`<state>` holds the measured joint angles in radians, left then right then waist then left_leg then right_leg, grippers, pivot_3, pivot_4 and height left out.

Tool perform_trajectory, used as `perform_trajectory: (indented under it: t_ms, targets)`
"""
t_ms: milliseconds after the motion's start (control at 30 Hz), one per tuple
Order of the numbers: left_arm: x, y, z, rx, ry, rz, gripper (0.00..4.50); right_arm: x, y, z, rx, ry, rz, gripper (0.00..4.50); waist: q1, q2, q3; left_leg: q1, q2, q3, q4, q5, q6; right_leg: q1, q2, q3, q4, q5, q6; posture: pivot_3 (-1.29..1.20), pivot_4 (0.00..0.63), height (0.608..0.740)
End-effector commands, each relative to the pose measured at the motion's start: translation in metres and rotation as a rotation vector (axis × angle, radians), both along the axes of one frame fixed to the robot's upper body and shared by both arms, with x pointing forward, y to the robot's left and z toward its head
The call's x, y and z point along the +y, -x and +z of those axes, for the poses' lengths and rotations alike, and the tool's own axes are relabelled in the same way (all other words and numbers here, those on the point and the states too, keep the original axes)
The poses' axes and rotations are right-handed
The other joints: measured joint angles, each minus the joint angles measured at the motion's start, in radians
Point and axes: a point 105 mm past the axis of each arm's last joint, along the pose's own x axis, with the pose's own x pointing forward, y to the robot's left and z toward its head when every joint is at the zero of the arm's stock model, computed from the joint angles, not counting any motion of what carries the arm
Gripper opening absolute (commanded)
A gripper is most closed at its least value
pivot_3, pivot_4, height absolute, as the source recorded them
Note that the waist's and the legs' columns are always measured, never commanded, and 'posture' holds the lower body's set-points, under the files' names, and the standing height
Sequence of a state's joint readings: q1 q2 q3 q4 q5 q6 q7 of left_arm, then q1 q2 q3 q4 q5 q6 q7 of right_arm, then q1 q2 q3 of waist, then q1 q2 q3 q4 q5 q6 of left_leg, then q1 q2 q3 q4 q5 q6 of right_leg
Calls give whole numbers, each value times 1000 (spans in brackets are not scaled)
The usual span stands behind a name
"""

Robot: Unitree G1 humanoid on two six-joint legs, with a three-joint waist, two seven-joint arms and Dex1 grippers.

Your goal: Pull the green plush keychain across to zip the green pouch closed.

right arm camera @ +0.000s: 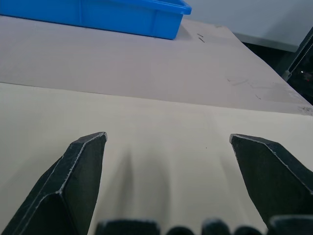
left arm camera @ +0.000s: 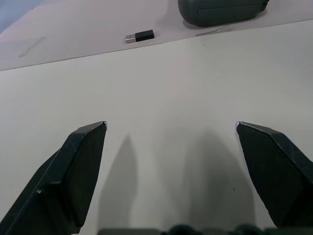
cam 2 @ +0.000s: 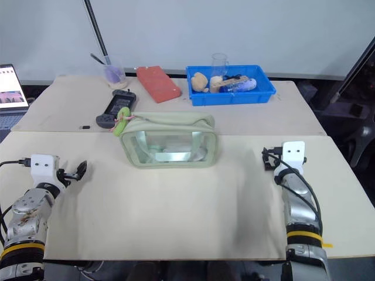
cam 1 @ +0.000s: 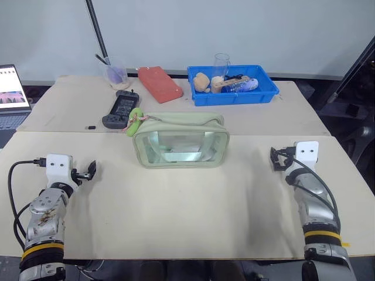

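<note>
Behind and left of green pouch (cam 1: 180, 142), handheld controller (cam 1: 120, 109)

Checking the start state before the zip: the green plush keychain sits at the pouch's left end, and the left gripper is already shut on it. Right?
Not quite. The green plush keychain does sit at the left end of the green pouch, but the left gripper is open and apart from it, over bare table, as the left eye view shows.
</note>
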<state>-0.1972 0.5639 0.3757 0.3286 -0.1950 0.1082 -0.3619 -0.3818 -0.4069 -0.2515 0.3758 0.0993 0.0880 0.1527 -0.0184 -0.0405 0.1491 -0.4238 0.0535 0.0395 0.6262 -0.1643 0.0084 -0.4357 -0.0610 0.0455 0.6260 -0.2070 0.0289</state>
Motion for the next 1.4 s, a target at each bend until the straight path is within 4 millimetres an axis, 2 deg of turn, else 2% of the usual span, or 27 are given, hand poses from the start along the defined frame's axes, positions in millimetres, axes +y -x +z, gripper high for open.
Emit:
perform_trajectory:
  t_ms: [33, 167, 233, 333, 367, 467, 533, 600, 633, 700, 733, 867, 1000, 1133, 1300, 1400]
  targets:
    - [6, 0, 16, -56, -12, 8, 4500, -8, -1, 21, -75, 21, -18, 4473, 0, 0, 0, 0, 0, 0, 0, 0, 0, 0, 0, 0, 0, 0, 0, 0, 150, 740]
    - [8, 1, 15, -77, -3, 20, 4500, -9, -2, 21, -76, 22, -18, 4473, 0, 0, 0, 0, 0, 0, 0, 0, 0, 0, 0, 0, 0, 0, 0, 0, 150, 740]
    - [9, 3, 23, -94, 20, 3, 4500, -10, -2, 27, -87, 26, -16, 4473, 0, 0, 0, 0, 0, 0, 0, 0, 0, 0, 0, 0, 0, 0, 0, 0, 150, 740]
    - [8, 10, 59, -159, 35, -98, 4500, -11, -3, 46, -113, 61, 23, 4473, -1, -1, 1, -1, 0, 0, 0, 0, 0, -1, 0, 0, 0, 0, 0, 0, 150, 740]
    - [7, 13, 80, -182, 18, -146, 4500, -10, -4, 55, -117, 72, 60, 4473, -2, -1, 1, -1, 0, 0, 0, 0, 0, -1, 0, 0, 0, 0, -1, 0, 150, 740]
    - [0, 20, 125, -205, -36, -258, 4500, 0, -4, 77, -115, 92, 191, 4473, -4, -2, 2, -2, 0, 0, 0, 0, 0, -3, 0, 0, 1, -1, -3, 0, 150, 740]
    - [-16, 22, 160, -212, -97, -371, 4500, 19, -1, 97, -105, 156, 351, 4473, -4, -2, 3, -1, 0, 0, 0, 0, 0, -2, 0, 0, 1, -1, -3, 0, 150, 740]
    - [-43, 22, 195, -215, -159, -522, 4500, 44, 7, 121, -83, 204, 550, 4473, -1, 0, 4, -1, 0, 0, 0, 0, 0, -2, 0, 0, 0, -5, 2, 0, 150, 740]
    - [-51, 22, 203, -210, -174, -565, 4500, 51, 11, 128, -70, 216, 608, 4473, 2, 0, 6, -2, 0, 0, 1, 0, 0, -2, 0, 0, 1, -5, 3, 0, 150, 740]
    - [-87, 23, 220, -187, -229, -736, 4500, 74, 25, 148, -33, 265, 787, 4473, 5, 1, 7, -2, 0, 0, 1, 0, 0, -2, 0, 0, 0, -5, 3, 0, 150, 740]
    - [-96, 23, 223, -175, -244, -782, 4500, 81, 30, 153, -20, 275, 832, 4473, 6, 2, 7, -2, 0, 0, 1, 0, 0, -2, 0, 0, 0, -5, 3, 0, 150, 740]
    - [-164, 25, 227, -137, -363, -1049, 4500, 115, 49, 182, -9, 283, 993, 4473, 6, 1, 7, -2, 0, 0, 0, 0, 0, -2, 1, 0, 0, -6, 4, 0, 150, 740]
    - [-203, 10, 204, -85, -532, -1146, 4500, 150, 71, 196, -35, 237, 1121, 4473, 5, 1, 7, -4, 0, 0, 1, 0, 0, -3, 1, 0, 1, -6, 4, 0, 150, 740]
    - [-221, -3, 186, -64, -679, -1179, 4500, 166, 86, 200, -37, 227, 1171, 4473, 4, 1, 7, -6, -1, 0, 2, -1, 1, -4, 2, 0, 1, -2, 8, 0, 150, 740]
    - [-223, -9, 166, -26, -802, -1231, 4500, 169, 92, 203, -34, 229, 1164, 4473, 6, 1, 7, -7, -1, 0, 3, -1, 2, -5, 2, 0, 1, -1, 7, 0, 150, 740]
    - [-219, -15, 160, -21, -862, -1237, 3682, 169, 92, 203, -39, 228, 1142, 4500, 6, 1, 8, -8, -1, -1, 3, -1, 2, -5, 1, 0, 1, -2, 7, 0, 150, 740]
